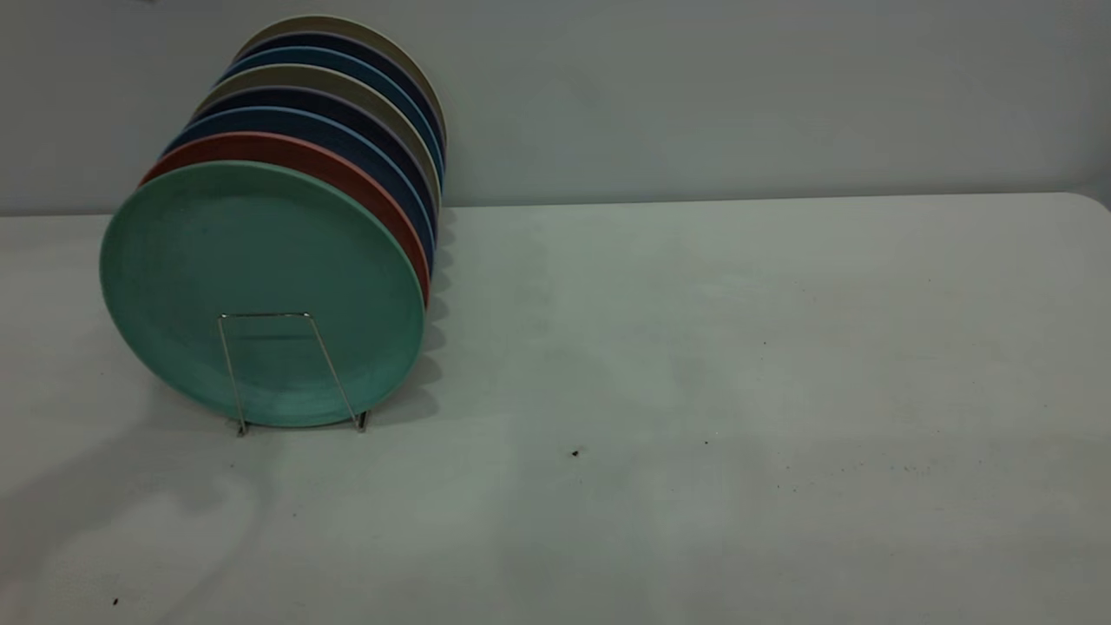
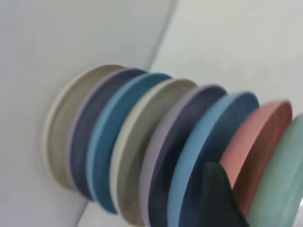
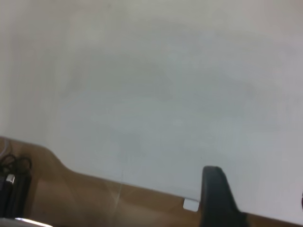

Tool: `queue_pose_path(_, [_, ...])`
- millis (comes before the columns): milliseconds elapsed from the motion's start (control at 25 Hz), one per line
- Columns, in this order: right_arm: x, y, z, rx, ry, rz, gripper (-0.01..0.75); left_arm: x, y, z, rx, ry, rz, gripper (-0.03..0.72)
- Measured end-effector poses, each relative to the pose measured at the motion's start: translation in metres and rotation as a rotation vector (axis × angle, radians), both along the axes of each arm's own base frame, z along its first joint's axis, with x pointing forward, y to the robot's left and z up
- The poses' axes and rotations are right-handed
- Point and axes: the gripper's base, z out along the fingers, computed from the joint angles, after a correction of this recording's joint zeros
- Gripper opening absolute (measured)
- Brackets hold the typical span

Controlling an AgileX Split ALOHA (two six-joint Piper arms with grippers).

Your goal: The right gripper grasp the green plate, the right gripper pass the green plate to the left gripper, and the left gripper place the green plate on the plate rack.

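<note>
The green plate [image 1: 260,286] stands on edge at the front of the plate rack [image 1: 265,314], behind its front wire loop. A salmon plate [image 1: 347,174] leans right behind it. Neither gripper shows in the exterior view. The left wrist view looks along the row of plates, and the green plate [image 2: 279,184] is nearest my left gripper [image 2: 258,187]. Only one black finger [image 2: 215,194] shows there, with a wide gap beside it and nothing held. My right gripper [image 3: 258,187] hangs open and empty over the bare table near its edge.
Behind the salmon plate stand several blue and beige plates [image 1: 347,95]. The white table [image 1: 738,347] stretches to the right of the rack, with a grey wall behind. Brown floor [image 3: 94,198] and black cables [image 3: 14,184] lie past the table edge.
</note>
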Motion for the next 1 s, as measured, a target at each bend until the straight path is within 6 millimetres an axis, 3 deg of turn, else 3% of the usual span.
queue_pose_path(200, [0.001, -0.003, -0.003, 0.0, 0.003, -0.032, 0.438, -0.051, 0.005, 0.051, -0.054, 0.017, 0.155, 0.471])
queue_pose_path(320, [0.002, -0.005, -0.004, 0.003, 0.009, -0.064, 0.438, -0.088, 0.01, 0.071, -0.065, 0.072, 0.256, 0.471])
queue_pose_path(600, [0.001, -0.006, -0.004, -0.007, 0.01, -0.027, 0.438, -0.165, 0.028, 0.084, -0.021, 0.328, 0.585, 0.471])
queue_pose_path(680, [0.001, -0.006, -0.004, -0.006, 0.009, -0.009, 0.438, -0.178, 0.033, 0.089, -0.045, 0.303, 0.685, 0.471])
queue_pose_path(800, [0.001, -0.006, -0.004, -0.011, 0.006, 0.013, 0.438, -0.199, 0.035, 0.084, -0.087, 0.29, 0.761, 0.471])
queue_pose_path(1000, [-0.01, -0.008, -0.003, -0.005, -0.071, 0.026, 0.438, -0.236, 0.034, 0.035, -0.11, 0.372, 0.824, 0.472])
